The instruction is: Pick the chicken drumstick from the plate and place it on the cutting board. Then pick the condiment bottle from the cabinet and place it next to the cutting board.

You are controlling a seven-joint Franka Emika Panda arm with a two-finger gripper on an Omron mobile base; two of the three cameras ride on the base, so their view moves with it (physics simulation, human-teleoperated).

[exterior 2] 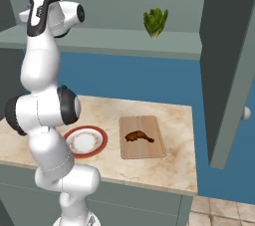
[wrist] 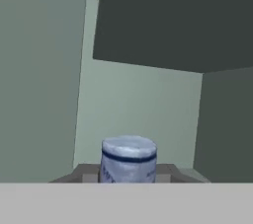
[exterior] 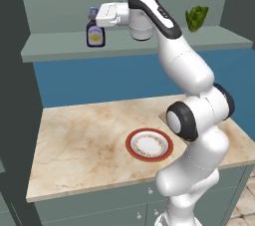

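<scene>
Up on the cabinet shelf (exterior: 149,46), our gripper (exterior: 95,16) is clamped on the neck of the condiment bottle (exterior: 95,34), cap (wrist: 129,158) between the finger pads. We judge the next move wants a straight lift, bottle kept upright, then a slow swing down beside the cutting board (exterior 2: 142,137). Chicken drumstick (exterior 2: 138,137) lies on that board; plate (exterior 2: 84,141) holds nothing. Green leafy vegetable (exterior 2: 155,22) sits on the shelf, well apart.

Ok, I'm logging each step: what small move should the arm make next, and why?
Probably lift the condiment bottle straight up off the cabinet shelf. The gripper looks shut on its cap, the bottle stands on the shelf, and the chicken drumstick already lies on the cutting board.
</scene>
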